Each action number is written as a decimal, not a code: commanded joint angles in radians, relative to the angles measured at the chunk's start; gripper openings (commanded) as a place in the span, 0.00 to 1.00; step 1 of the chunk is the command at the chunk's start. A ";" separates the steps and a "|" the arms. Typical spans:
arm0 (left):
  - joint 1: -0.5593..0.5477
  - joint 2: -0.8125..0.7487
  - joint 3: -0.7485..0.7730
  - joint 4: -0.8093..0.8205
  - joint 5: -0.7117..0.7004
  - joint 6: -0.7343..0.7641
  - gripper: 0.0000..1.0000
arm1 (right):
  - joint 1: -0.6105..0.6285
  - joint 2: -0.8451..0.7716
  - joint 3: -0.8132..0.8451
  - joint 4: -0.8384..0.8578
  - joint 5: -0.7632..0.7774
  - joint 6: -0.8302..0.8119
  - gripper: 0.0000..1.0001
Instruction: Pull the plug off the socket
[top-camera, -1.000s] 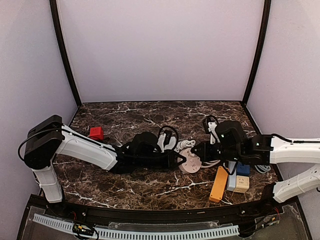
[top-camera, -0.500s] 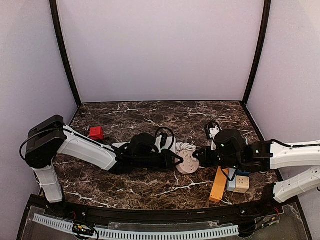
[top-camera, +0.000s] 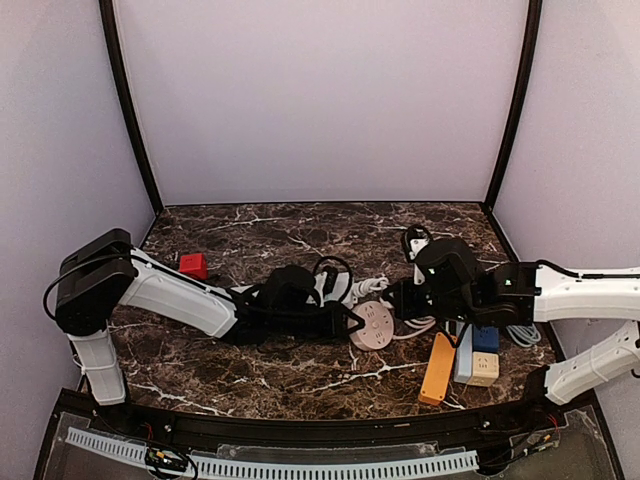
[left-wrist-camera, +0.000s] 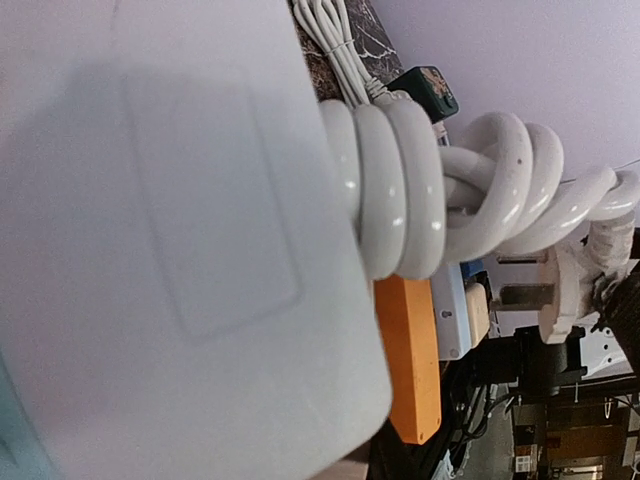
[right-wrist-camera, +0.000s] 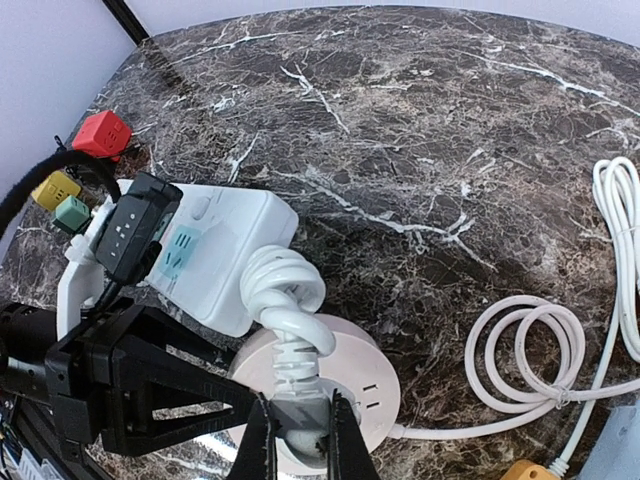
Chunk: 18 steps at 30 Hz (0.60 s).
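Right gripper (right-wrist-camera: 300, 447) pressed together on the grey-white plug (right-wrist-camera: 298, 425), one finger on each side. Plug sits just over the face of the pale pink round socket block (right-wrist-camera: 365, 375). In the left wrist view its two metal prongs show bare, so it's out of the socket.

Thick white coiled cable (right-wrist-camera: 285, 290) runs from the plug up to the white rectangular power strip (right-wrist-camera: 225, 245).

Left gripper (top-camera: 350, 320): jaws partly closed on the left rim of the round socket block, as far as the right wrist view shows. Its own camera is mostly filled by the white strip's casing.

Markings: white strip has a teal socket panel (right-wrist-camera: 180, 255). The casing shows a faint rectangular panel close up, print not readable.

Also on the dark marble table (top-camera: 300, 230):
- orange rectangular power strip (top-camera: 437, 368), blue cube adapter (top-camera: 487, 338) and beige cube adapter (top-camera: 483, 368), near the right arm
- red cube adapter (top-camera: 192, 265), far left
- thin white cable bundle (right-wrist-camera: 520, 350), right of the round block
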 joint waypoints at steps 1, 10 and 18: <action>-0.010 -0.002 -0.027 -0.054 0.011 0.033 0.18 | -0.017 0.043 0.085 -0.014 0.040 -0.043 0.00; -0.022 -0.050 -0.031 -0.137 -0.058 0.115 0.68 | -0.057 0.084 0.141 -0.031 0.010 -0.065 0.00; -0.023 -0.186 -0.057 -0.259 -0.177 0.200 0.84 | -0.100 0.116 0.188 -0.031 -0.012 -0.090 0.00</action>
